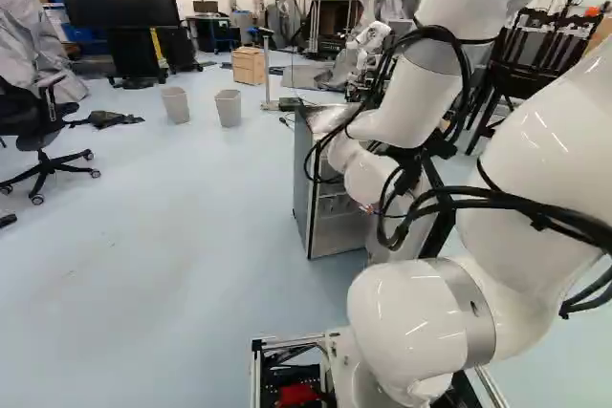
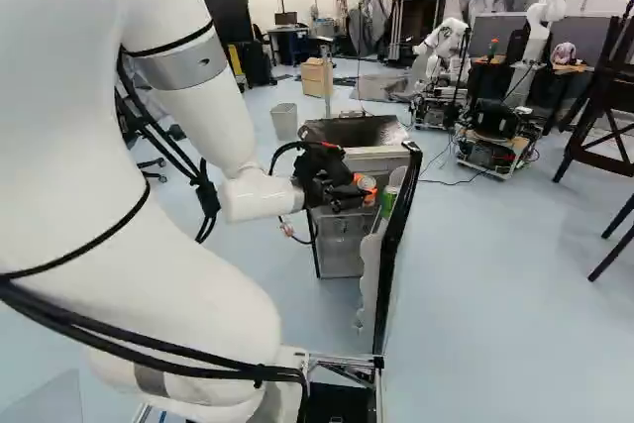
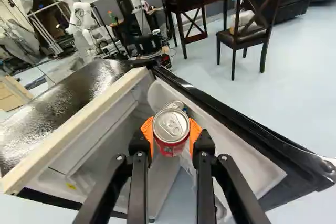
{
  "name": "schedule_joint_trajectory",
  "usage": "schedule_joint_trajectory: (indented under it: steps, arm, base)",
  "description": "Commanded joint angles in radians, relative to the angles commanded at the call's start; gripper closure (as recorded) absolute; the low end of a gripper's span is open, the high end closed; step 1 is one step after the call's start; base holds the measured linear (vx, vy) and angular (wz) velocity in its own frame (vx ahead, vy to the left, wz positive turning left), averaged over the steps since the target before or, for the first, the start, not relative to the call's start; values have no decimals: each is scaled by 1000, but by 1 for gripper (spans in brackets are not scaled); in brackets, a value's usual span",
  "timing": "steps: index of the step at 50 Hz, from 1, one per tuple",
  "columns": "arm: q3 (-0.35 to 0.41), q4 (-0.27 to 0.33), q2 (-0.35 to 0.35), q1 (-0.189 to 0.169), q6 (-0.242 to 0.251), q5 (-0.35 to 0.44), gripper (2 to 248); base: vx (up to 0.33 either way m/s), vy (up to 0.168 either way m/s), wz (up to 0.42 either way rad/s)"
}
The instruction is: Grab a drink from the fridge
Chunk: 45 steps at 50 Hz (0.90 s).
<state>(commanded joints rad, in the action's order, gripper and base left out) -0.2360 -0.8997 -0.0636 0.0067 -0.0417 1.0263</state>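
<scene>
On the room's pale floor [image 2: 495, 294], an open fridge [image 2: 357, 132], red can [image 3: 170, 128] fast in the end effector [image 2: 367, 188].

Shiny metal can [image 3: 170, 125]; glossy fridge top [image 3: 63, 107], perhaps metal.

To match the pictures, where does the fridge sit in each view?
Left base view: fridge around the centre, partly behind the arm.
Right base view: near the centre, beyond the tool, its door open.
Wrist view: beside and ahead of the tool.
Shared landmark: another robot, beyond the fridge.
</scene>
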Motion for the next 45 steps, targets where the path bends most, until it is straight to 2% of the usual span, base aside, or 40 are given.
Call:
schedule_joint_trajectory:
  steps: [23,45]
  arm:
    - [-38,0,22,75,0,0,160]
    - [-35,33,19,99,0,0,160]
  base:
    - [0,0,0]
    - [0,0,0]
